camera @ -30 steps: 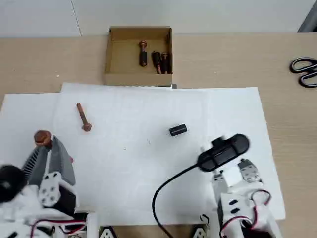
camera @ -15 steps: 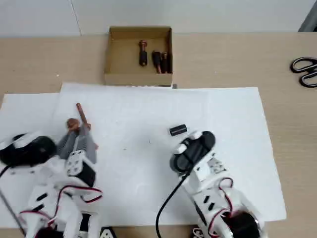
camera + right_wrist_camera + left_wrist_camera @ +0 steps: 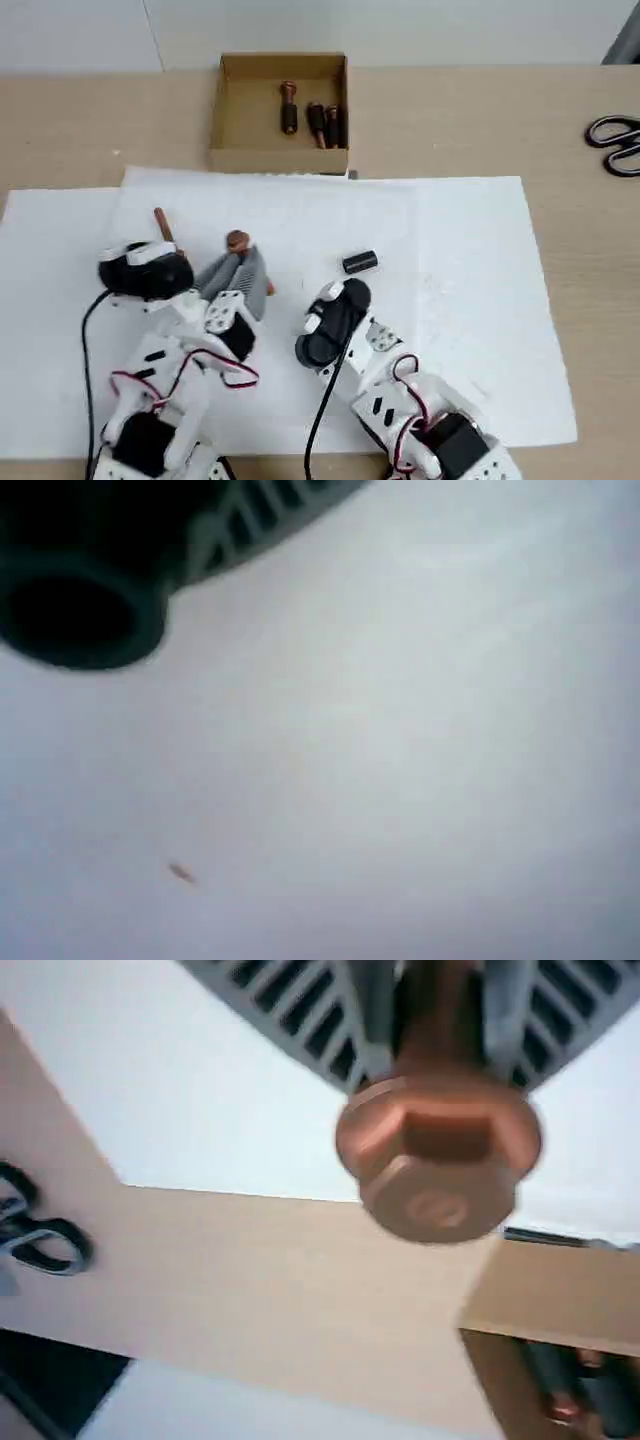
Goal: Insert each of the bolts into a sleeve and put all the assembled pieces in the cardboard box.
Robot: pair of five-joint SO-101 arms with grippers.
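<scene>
**One held bolt (image 3: 237, 240) clamped, one sleeve (image 3: 359, 262) lying on the white sheet (image 3: 470, 300)**

A tan wooden table (image 3: 480, 120) spans the high view and ends at a pale wall (image 3: 400, 30) along its far edge. The white sheet covers most of the table's near half.

The cardboard box (image 3: 228, 110) stands open on bare wood just past the sheet's far edge. Three assembled pieces (image 3: 288, 108) lie inside it, one alone and two side by side nearer the right wall.

The left arm (image 3: 160, 400) reaches over the sheet's near left part, and the right arm (image 3: 420, 420) is beside it, nearer the middle. The left gripper (image 3: 240, 258) is closed tight on the held bolt. The shank sits between its grey fingers and the copper hexagonal head sticks out past the tips toward the box.

The right gripper (image 3: 250, 520) sits under the black right wrist camera (image 3: 335, 318). Whether it is open or closed cannot be told.

Scissors (image 3: 615, 140) lie on bare wood at the far right, well apart from everything else. A loose bolt (image 3: 160, 222) lies on the sheet just beside the left wrist camera (image 3: 145, 270), which hides its near end.

The sleeve, a short black cylinder on its side, rests on the sheet between the right wrist camera and the box. It is near the camera without touching it, and apart from the held bolt.
</scene>
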